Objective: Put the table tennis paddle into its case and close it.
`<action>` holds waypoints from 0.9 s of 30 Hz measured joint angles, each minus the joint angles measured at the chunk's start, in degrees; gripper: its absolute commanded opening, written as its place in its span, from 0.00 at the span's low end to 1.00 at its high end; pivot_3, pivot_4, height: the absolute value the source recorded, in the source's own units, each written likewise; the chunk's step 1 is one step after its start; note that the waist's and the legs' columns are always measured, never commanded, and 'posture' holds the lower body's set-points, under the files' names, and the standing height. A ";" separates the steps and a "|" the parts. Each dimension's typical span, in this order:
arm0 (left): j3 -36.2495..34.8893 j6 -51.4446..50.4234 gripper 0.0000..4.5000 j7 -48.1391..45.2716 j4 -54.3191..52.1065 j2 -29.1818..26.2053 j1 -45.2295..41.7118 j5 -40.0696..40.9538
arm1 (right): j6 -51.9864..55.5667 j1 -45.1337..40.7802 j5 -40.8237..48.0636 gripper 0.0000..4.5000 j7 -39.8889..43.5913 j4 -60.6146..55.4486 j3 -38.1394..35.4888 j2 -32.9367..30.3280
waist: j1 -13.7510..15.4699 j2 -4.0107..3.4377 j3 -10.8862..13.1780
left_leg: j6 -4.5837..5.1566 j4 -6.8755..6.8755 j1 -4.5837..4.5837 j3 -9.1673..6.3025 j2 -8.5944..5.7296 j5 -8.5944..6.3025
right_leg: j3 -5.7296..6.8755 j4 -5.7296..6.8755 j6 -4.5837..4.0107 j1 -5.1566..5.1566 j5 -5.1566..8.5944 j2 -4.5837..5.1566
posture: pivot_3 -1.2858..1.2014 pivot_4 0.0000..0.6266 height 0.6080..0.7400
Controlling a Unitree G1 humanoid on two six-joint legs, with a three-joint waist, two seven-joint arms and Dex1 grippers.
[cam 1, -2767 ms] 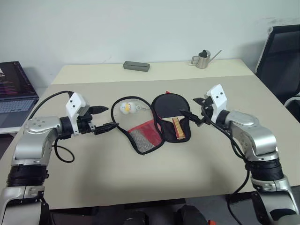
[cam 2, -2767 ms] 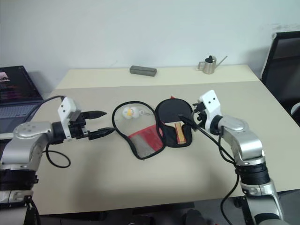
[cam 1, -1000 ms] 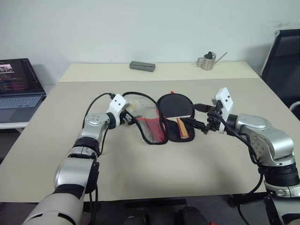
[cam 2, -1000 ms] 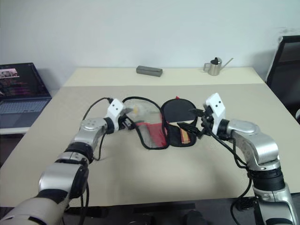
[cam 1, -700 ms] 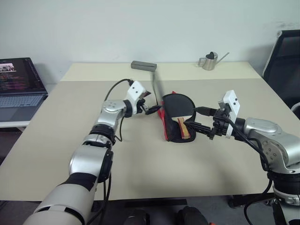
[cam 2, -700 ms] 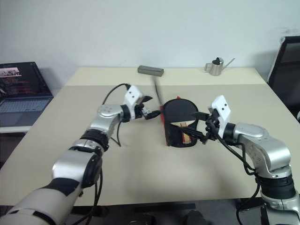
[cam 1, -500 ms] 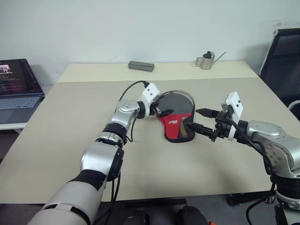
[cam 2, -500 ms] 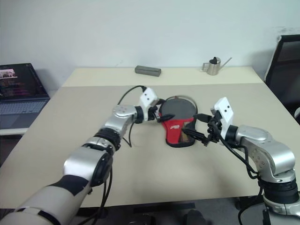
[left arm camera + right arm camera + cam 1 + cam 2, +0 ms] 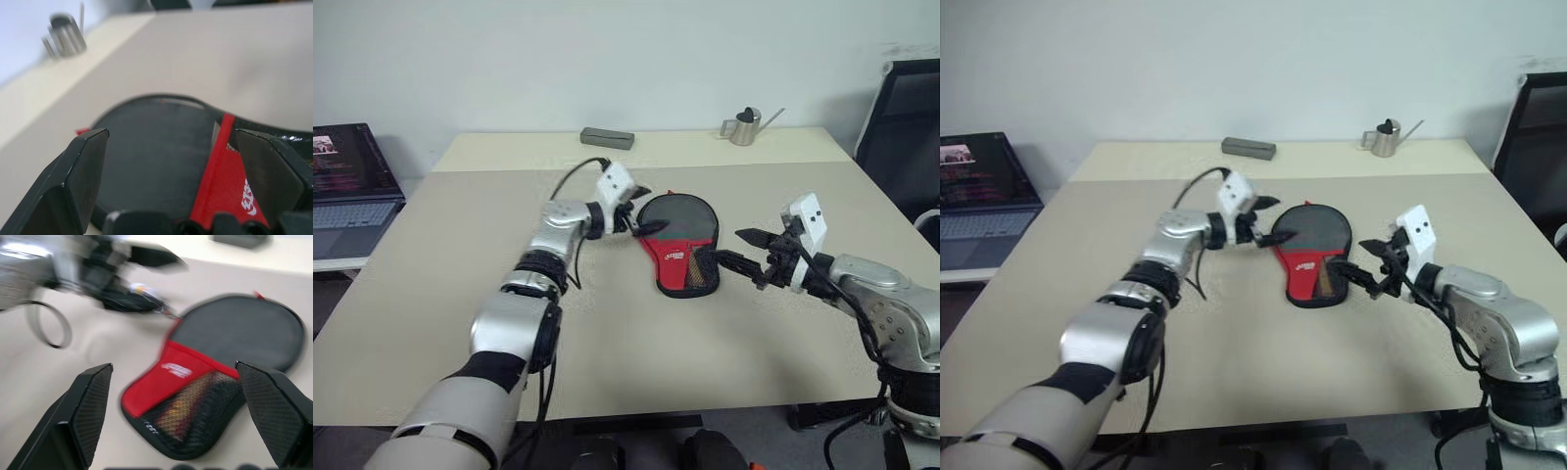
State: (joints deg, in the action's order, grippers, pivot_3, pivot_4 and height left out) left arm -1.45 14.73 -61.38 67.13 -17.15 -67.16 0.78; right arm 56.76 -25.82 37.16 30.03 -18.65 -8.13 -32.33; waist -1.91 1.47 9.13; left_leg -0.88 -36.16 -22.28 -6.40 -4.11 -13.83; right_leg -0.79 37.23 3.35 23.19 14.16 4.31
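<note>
The case (image 9: 677, 257) lies folded over at the table's middle, black round end pointing away, red logo panel and mesh pocket (image 9: 195, 406) toward me. Its flap covers the table tennis paddle; only a light wood-and-red shape shows through the mesh. My left gripper (image 9: 646, 209) hovers open at the case's far left rim, fingers spread above the black fabric (image 9: 156, 147). My right gripper (image 9: 722, 245) is open just right of the case's narrow end, its lower finger (image 9: 729, 261) beside the mesh. In the right wrist view the case (image 9: 234, 328) lies between the fingers, further out.
A small steel watering can (image 9: 739, 125) and a grey box (image 9: 606, 138) stand along the table's far edge. An open laptop (image 9: 347, 186) sits on a side surface at the left. A black chair (image 9: 906, 108) stands at the right.
The case's left flap has swung up and over onto the paddle, carried by my left gripper sweeping right; that gripper has since lifted off slightly. The right gripper has backed a little to the right.
</note>
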 measured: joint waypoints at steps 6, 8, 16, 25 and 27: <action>-0.61 -12.88 1.00 -11.09 -19.80 -7.21 12.09 6.50 | 1.17 -4.24 -1.96 0.97 -5.12 8.74 0.94 4.44 | -0.33 -0.04 -0.01 | 0.00 0.00 0.03 0.00 0.04 0.00 | -0.08 0.00 -0.01 0.03 0.00 -0.04 | 0.52 0.24 1.00; -0.94 -18.43 1.00 -12.42 -26.82 -11.13 16.84 8.38 | 0.50 -4.95 -3.41 0.97 -5.16 11.93 1.53 4.63 | -0.58 -0.04 -0.01 | 0.00 0.00 0.03 0.00 0.08 0.00 | -0.08 0.01 -0.02 0.04 0.00 -0.08 | 0.52 0.24 1.00; -5.09 -31.68 1.00 -8.51 -45.78 -18.46 25.64 14.59 | -5.39 -9.71 -9.48 0.97 -4.41 25.65 4.96 7.83 | -0.19 -0.04 -0.01 | -0.01 0.00 0.14 0.03 0.12 0.00 | -0.09 0.04 -0.09 0.00 -0.05 -0.10 | 0.52 0.24 1.00; -5.72 -37.00 1.00 -5.15 -53.32 -21.14 29.85 17.45 | -11.36 -14.01 -14.11 0.97 -2.66 38.01 6.38 11.31 | -0.11 -0.05 -0.01 | -0.01 0.01 0.16 0.11 0.15 0.00 | -0.12 0.05 -0.12 0.01 -0.07 -0.12 | 0.52 0.24 1.00; -5.82 -37.19 1.00 -4.67 -53.77 -22.13 29.85 18.11 | -12.71 -14.54 -15.54 0.97 -2.40 40.10 6.85 11.62 | -0.10 -0.05 -0.01 | -0.01 0.02 0.18 0.12 0.16 0.00 | -0.14 0.05 -0.13 0.01 -0.07 -0.12 | 0.52 0.24 1.00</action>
State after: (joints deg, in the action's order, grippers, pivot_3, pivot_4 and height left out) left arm -7.27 -22.45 -66.04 13.36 -39.29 -37.32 18.89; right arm 44.05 -40.36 21.62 27.63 21.45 -1.27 -20.71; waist -2.01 1.42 9.13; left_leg -0.90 -36.15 -22.09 -6.28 -3.95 -13.83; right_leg -0.93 37.28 3.22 23.20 14.09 4.19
